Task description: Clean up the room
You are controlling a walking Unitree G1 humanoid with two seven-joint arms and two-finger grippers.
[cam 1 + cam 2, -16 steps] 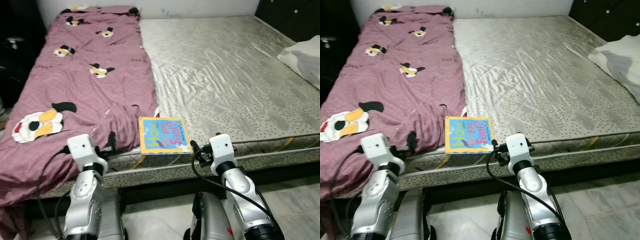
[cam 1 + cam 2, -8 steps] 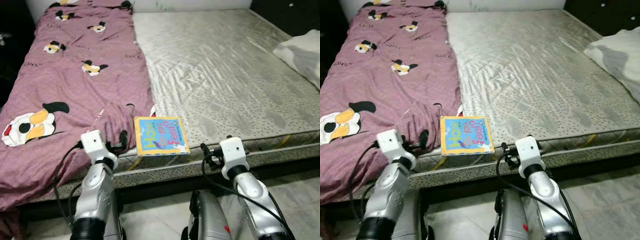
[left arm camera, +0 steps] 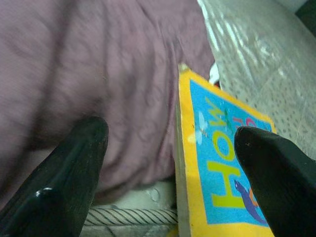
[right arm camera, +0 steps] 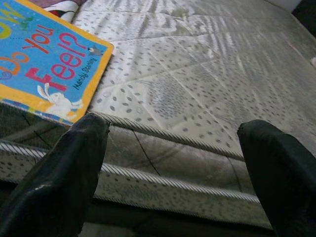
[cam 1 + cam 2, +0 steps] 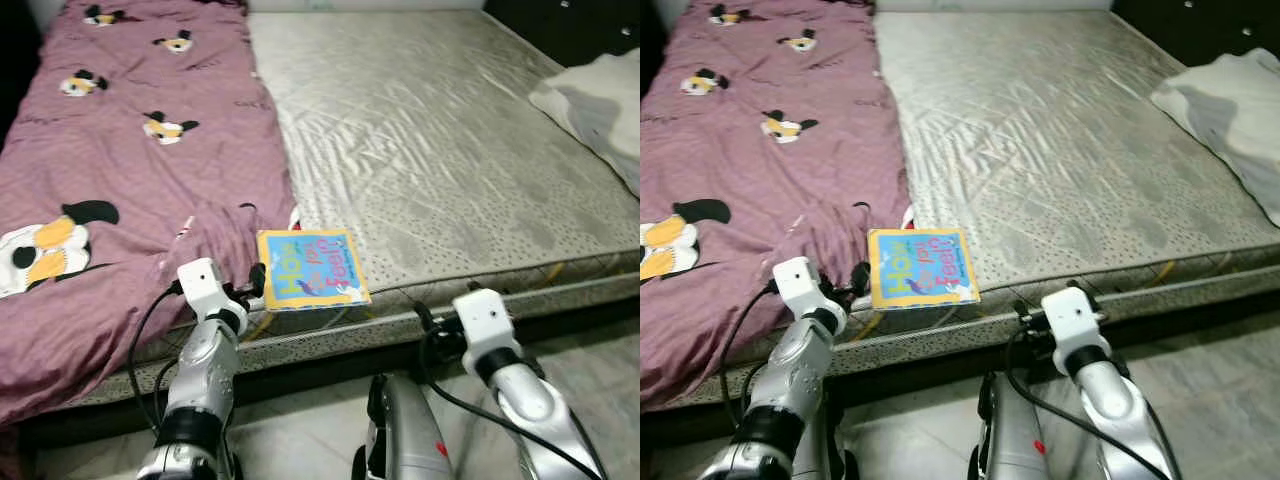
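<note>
From where I stood, a purple cartoon-print blanket [image 5: 120, 180] covered the left part of the bed, its near edge bunched up just beside the book. The left gripper [image 3: 170, 170] was raised at the mattress edge, its fingers spread wide, one over the blanket folds and the other over the cover of the book. The picture book [image 5: 310, 268] lay flat at the very front edge of the bare mattress [image 5: 450, 150], one corner seeming to poke slightly past the piping. To my eye, that was the risk: a push from the fingertips could have slid the book off onto the floor, or the fingers could have closed on blanket along with it and dragged the cloth. The right gripper [image 4: 173, 163] hung slightly higher, in front of the mattress side, its fingers wide apart and holding nothing. A white pillow [image 5: 595, 110] sat far off to the right.
</note>
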